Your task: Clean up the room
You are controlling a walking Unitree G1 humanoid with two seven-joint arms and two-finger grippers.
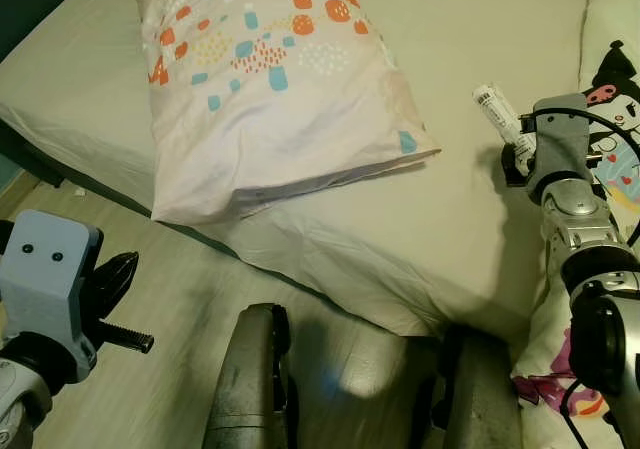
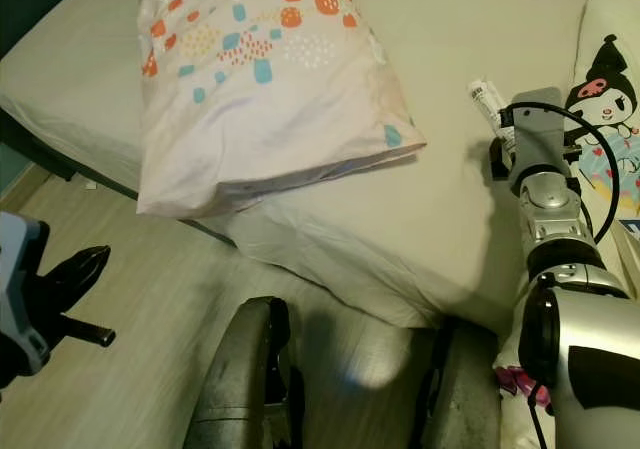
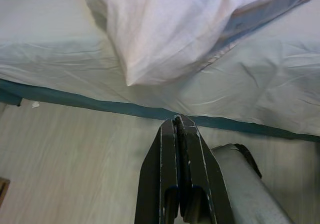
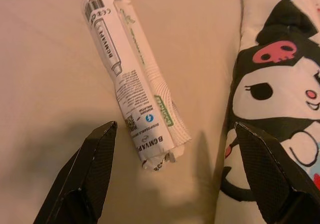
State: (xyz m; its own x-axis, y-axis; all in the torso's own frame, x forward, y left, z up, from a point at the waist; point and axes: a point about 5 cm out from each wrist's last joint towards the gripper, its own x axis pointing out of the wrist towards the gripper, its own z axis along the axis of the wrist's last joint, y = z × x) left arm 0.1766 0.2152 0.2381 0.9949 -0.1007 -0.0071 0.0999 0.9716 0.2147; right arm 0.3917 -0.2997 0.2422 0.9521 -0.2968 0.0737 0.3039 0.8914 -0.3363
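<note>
Right gripper [image 4: 175,169]: you're hovering it wide open over the white packet [image 4: 132,79], centre frame.
Left gripper [image 3: 178,134]: hanging closed, empty.

This was a bedroom in a home. A bed [image 1: 470,169] with a cream sheet took up most of the head views, and a pillow [image 1: 270,79] patterned with orange and blue shapes lay on it. A cartoon-printed blanket [image 4: 280,94] lay along the bed's right side. Pale wooden floor [image 1: 160,269] ran beside the bed.
</note>
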